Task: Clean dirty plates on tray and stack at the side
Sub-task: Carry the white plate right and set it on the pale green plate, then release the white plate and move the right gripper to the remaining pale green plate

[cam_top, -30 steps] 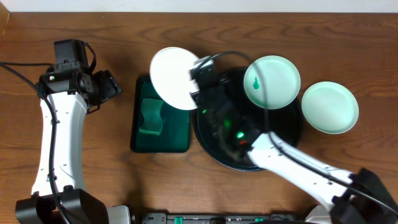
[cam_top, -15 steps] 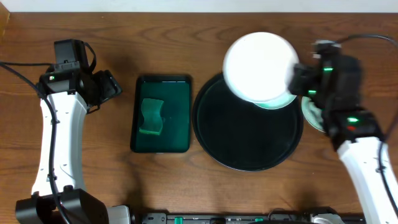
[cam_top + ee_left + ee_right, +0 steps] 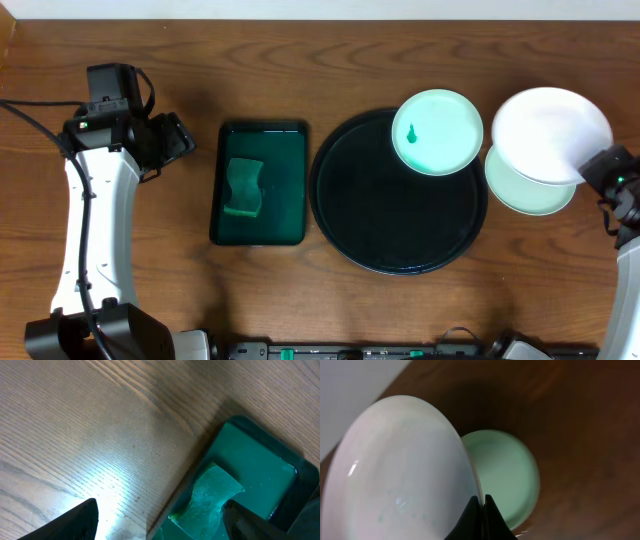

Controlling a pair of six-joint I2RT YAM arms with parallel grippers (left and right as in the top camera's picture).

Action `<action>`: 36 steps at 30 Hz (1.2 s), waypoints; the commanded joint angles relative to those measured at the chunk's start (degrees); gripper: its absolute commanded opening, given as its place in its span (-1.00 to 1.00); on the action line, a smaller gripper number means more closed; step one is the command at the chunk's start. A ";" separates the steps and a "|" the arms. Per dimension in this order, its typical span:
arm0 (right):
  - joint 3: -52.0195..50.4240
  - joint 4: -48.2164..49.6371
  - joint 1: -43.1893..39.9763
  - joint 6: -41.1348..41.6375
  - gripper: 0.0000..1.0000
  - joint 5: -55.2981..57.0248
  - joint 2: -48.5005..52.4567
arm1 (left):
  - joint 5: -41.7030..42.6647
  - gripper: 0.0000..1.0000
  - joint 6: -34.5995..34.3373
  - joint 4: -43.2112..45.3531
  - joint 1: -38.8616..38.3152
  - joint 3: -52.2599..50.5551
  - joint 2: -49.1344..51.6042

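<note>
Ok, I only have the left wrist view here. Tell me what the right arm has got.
Observer: The right jaws are shut on the rim of a white plate.
Operator: Give me where it is.
Observer: Right of the black tray, over a second plate that lies on the table.
Operator: Now report what's on the tray.
Observer: One last plate at its far right rim, with a green smear on it.
</note>
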 commanded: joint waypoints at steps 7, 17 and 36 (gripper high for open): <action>-2.60 0.24 -0.57 5.25 -0.98 15.37 4.35 | -0.74 0.60 -0.04 -0.17 0.22 0.79 0.07; -3.21 1.38 -0.61 8.28 -0.98 18.47 17.73 | -0.74 0.60 -0.04 -0.17 0.22 0.79 0.07; -1.55 5.29 0.35 -2.27 -0.07 3.50 24.48 | -0.74 0.60 -0.04 -0.17 0.22 0.79 0.07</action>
